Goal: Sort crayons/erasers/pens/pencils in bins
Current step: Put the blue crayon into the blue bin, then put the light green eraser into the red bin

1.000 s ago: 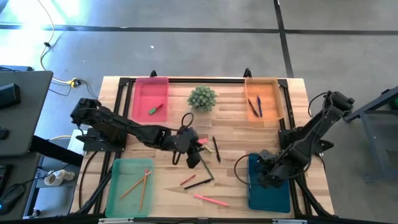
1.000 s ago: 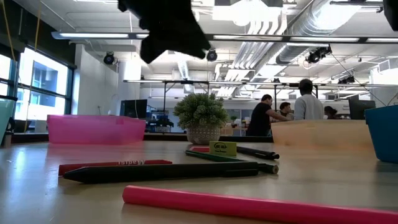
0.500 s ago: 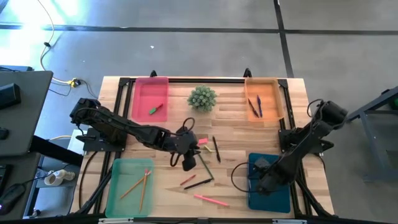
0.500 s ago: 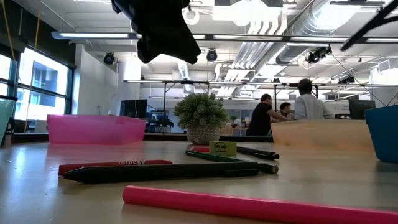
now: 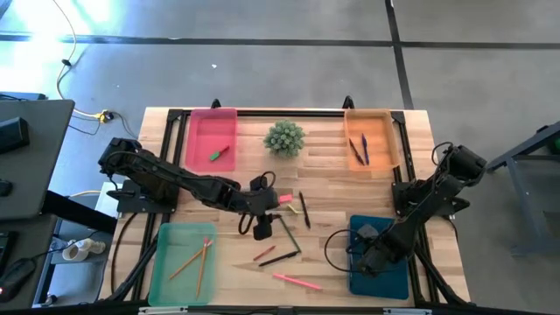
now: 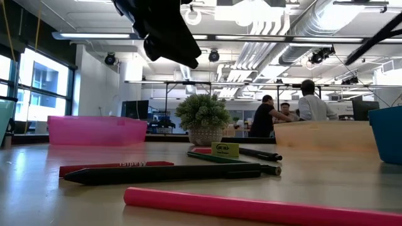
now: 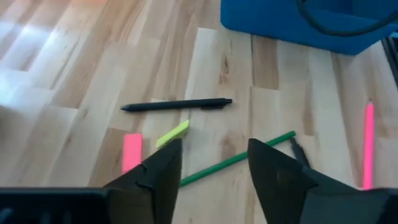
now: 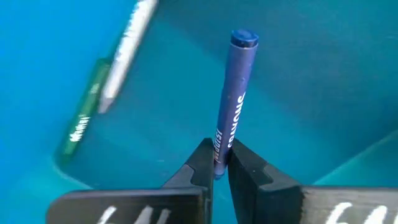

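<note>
My right gripper (image 8: 221, 165) is down in the teal bin (image 5: 395, 282), shut on a dark blue crayon (image 8: 235, 87). A green crayon (image 8: 78, 124) and a pale one (image 8: 124, 53) lie on the bin's floor. My left gripper (image 7: 214, 180) hovers open above mid-table, its fingers either side of a green pencil (image 7: 236, 160) lying below. A pink eraser (image 7: 132, 151), a yellow eraser (image 7: 172, 134) and a black pen (image 7: 177, 106) lie just beyond. A red crayon (image 5: 264, 254), another pen (image 5: 278, 259) and a pink pencil (image 5: 296, 281) lie nearer the front. My right gripper pinches one end of the dark blue crayon (image 8: 219, 148) between its two fingertips (image 8: 202, 163). The crayon runs on past the fingertips, in line with the fingers, its free end (image 8: 244, 38) over the teal bin's floor. I cannot tell whether that end touches the floor.
The pink bin (image 5: 203, 127) at the back left holds a green eraser (image 5: 219, 154). The orange bin (image 5: 378, 122) at the back right holds pens. The light green bin (image 5: 171, 271) at the front left holds pencils. A potted plant (image 5: 284, 137) stands at the back centre.
My left gripper has drifted a little toward the table's near left. My right gripper has moved toward the near edge, over the teal bin, as its arm straightened.
</note>
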`<control>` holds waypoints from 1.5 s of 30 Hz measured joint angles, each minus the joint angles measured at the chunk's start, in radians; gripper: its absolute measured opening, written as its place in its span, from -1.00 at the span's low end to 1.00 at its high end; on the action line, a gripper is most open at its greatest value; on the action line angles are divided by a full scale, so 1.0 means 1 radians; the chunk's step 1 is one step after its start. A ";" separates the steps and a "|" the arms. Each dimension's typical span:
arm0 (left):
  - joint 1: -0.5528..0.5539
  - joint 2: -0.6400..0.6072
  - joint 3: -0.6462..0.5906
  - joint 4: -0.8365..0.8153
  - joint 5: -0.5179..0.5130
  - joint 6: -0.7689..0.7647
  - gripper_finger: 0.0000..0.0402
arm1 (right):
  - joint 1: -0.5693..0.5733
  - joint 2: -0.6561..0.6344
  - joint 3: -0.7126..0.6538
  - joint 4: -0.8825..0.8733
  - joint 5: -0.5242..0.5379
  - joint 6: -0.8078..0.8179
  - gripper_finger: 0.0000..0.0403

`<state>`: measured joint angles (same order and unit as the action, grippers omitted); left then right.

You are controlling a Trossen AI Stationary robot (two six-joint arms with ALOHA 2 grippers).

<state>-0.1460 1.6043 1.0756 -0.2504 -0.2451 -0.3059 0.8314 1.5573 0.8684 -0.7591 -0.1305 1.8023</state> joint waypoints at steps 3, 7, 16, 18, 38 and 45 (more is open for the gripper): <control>0.019 0.000 0.000 0.001 0.000 0.050 -0.04 | 0.000 0.000 0.000 0.029 0.002 0.000 -0.84; 0.048 0.000 0.000 0.014 -0.001 0.100 0.00 | 0.000 0.000 0.000 0.039 0.004 0.000 -0.60; 0.120 0.000 0.000 0.022 0.107 0.162 -0.08 | -0.003 -0.067 0.000 0.039 0.055 0.004 -0.27; 0.129 0.000 0.002 0.023 0.113 0.189 -0.10 | -0.004 -0.106 0.000 0.038 0.115 0.020 -0.26; 0.214 0.083 0.079 0.025 0.227 0.346 -0.14 | -0.038 -0.278 0.000 -0.051 0.389 0.023 -0.26; 0.187 0.179 0.079 0.068 0.235 0.344 -0.14 | -0.070 -0.278 0.000 -0.053 0.370 -0.025 -0.26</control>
<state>0.0407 1.7830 1.1542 -0.1828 -0.0105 0.0383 0.7614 1.2789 0.8684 -0.8124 0.2392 1.7773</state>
